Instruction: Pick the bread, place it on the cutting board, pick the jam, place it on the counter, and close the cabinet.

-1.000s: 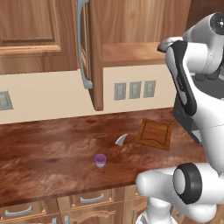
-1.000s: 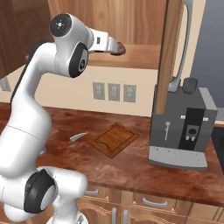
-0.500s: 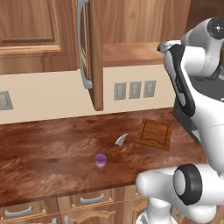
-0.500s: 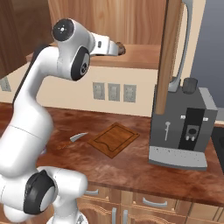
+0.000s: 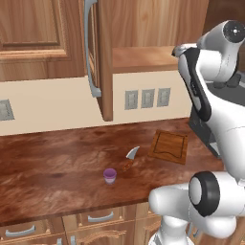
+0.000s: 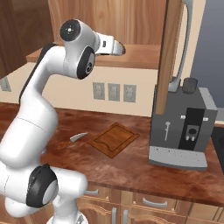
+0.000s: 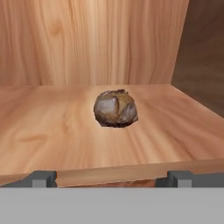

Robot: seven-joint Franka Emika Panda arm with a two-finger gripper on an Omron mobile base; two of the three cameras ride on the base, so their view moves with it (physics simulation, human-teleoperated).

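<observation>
The bread [image 7: 116, 108], a brown-grey rounded lump, sits on the light wooden shelf [image 7: 52, 131] inside the open cabinet [image 5: 143, 28]. My gripper [image 7: 111, 179] is open at the shelf's front edge, a short way in front of the bread, with nothing between its fingertips [image 7: 41, 178]. From the right base, the gripper [image 6: 122, 49] is level with that shelf. The jam [image 5: 110, 175], a tiny purple-topped jar, stands upright on the dark counter [image 5: 48, 167]. The cutting board [image 5: 168, 146] lies bare on the counter to the jam's right, also seen as the cutting board [image 6: 113, 140].
A grey-bladed knife [image 5: 131, 155] lies between jar and board. The cabinet's door [image 5: 98, 57] stands open with its bar handle outward; another open door [image 6: 173, 52] hangs above a coffee machine [image 6: 181, 131]. Wall sockets [image 5: 147, 98] sit under the shelf.
The hand has edged a little forward toward the cabinet shelf. The jar, knife and board have not moved.
</observation>
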